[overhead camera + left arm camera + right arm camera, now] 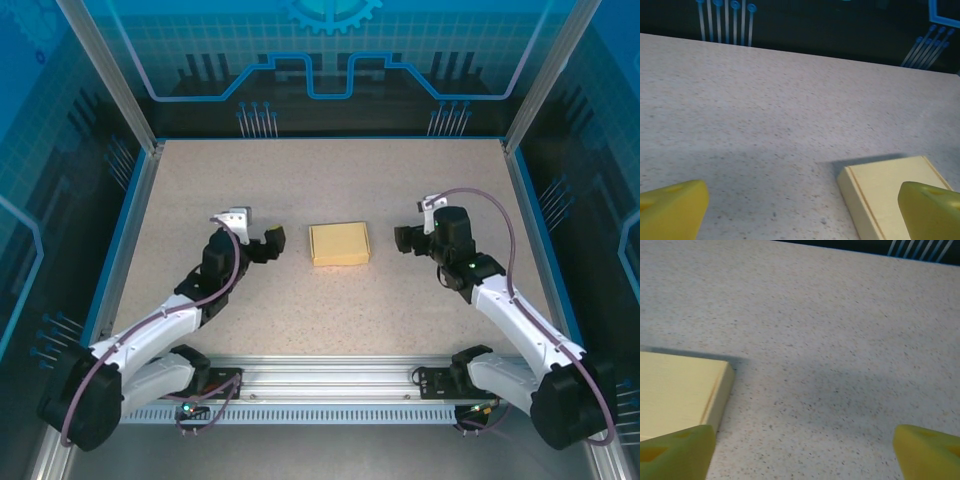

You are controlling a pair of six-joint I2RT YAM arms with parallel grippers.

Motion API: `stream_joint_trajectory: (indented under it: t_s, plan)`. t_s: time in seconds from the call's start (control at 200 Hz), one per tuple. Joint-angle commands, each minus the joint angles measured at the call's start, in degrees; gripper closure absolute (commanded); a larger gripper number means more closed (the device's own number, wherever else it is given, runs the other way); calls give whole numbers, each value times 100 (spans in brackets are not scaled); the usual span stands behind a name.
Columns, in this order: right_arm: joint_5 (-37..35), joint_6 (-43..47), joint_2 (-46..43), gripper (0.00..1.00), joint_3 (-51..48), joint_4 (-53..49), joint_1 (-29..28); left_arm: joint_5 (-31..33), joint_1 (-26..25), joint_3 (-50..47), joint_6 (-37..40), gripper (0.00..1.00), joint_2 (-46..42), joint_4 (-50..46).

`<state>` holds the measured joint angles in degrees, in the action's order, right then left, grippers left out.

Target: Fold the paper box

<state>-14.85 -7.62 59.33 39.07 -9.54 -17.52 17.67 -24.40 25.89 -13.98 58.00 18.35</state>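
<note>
paper box [339, 244] flat, long axis left-right, left fingers [670, 207] and right fingers [675, 452] spread wide

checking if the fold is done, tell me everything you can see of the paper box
The paper box is pale yellow, thin card by its look, closed into a low rectangular block with crisp edges. A seam line runs just inside one top edge. It lies flat near the middle of the speckled table, long side across. Nothing but the table touches it: the open left gripper and right gripper stand apart on either side.
</note>
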Motion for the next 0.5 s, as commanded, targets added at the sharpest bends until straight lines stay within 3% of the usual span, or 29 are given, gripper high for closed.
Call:
stream_joint_trajectory:
  t_s: [0.0,0.14,0.285,0.495]
  plan:
    - [-387,-132,-72,0,-194,262,160,504,200,-124,419,1,-87,16]
    - [-649,-275,111,0,-517,651,252,789,543,-228,625,1,113,102]
    - [-819,-365,541,0,-477,851,323,547,820,-120,730,1,277,159]
    - [-881,272,1058,0,-452,1557,384,489,1045,122,994,1,690,185]
